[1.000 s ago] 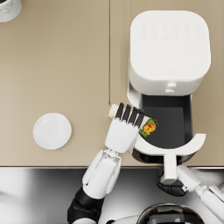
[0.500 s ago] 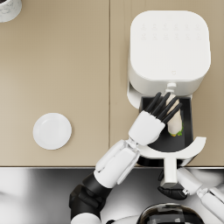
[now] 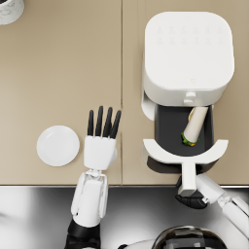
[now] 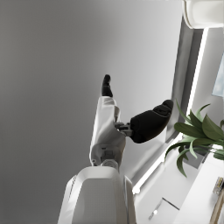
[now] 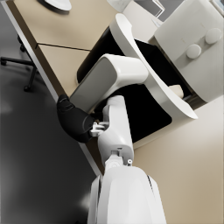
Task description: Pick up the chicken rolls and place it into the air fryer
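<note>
Chicken roll (image 3: 195, 126) lies in air fryer (image 3: 187, 53) drawer on beige counter (image 3: 58, 73).

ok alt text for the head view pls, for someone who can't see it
A chicken roll lies in the open black drawer of a white air fryer. The right hand holds the drawer's handle; the left hand hovers flat and empty beside a white plate.

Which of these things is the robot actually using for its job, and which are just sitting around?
In use:
chicken roll, lying in the drawer
air fryer
drawer, pulled open
right hand, at the drawer handle
left hand, holding nothing

Sitting around:
white plate
cup in the corner
</note>
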{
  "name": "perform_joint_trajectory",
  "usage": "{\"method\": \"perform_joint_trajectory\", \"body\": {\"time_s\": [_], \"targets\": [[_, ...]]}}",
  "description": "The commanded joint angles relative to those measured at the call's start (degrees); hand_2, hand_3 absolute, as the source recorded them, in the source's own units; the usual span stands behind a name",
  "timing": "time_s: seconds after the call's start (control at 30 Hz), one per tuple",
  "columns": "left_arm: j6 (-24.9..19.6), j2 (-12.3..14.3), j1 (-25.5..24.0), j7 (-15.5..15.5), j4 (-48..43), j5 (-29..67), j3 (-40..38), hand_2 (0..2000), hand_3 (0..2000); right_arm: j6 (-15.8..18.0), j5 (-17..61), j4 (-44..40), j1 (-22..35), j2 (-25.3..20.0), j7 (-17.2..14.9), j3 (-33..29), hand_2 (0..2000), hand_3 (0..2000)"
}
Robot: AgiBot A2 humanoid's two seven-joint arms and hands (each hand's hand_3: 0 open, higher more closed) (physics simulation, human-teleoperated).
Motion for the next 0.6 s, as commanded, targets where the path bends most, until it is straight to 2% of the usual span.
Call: {"method": "perform_joint_trajectory", "body": {"time_s": [0.03, 0.1, 0.13, 0.17, 0.3, 0.43, 0.6], "targets": [[0.00, -0.43, -2.39, 0.00, -2.09, 0.00, -5.25, 0, 0, 0.30, 0.01, 2.30, 4.81, -18.53, 0.08, 1.93, 2000, 2000], [0.01, -0.43, -2.88, 0.00, -1.90, 0.00, -6.18, 0, 0, 1.09, 0.02, 1.19, 6.34, -18.33, 0.12, 1.98, 2000, 2000], [0.01, -0.36, -2.57, 0.00, -1.27, -0.01, -4.10, 0, 0, 1.29, 0.03, 0.65, 6.99, -18.48, 0.14, 2.00, 2000, 2000], [0.01, -0.42, -3.12, 0.00, -1.80, 0.00, -6.65, 0, 0, 1.37, 0.05, 0.33, 7.76, -18.34, 0.13, 1.99, 2000, 2000], [0.01, -0.43, -3.86, 0.00, -1.43, -0.01, -6.41, 0, 0, 1.97, 0.09, -2.58, 9.80, -19.37, 0.05, 2.08, 2000, 2000], [0.01, -0.41, -4.18, 0.00, -1.32, -0.01, -7.05, 0, 0, 4.31, 0.08, -5.78, 12.64, -20.59, -0.17, 2.04, 2000, 2000], [0.01, -0.31, -3.93, 0.00, -0.56, -0.01, -7.62, 0, 0, 3.78, 0.13, -10.61, 17.09, -21.97, -0.37, 1.95, 2000, 2000]]}}
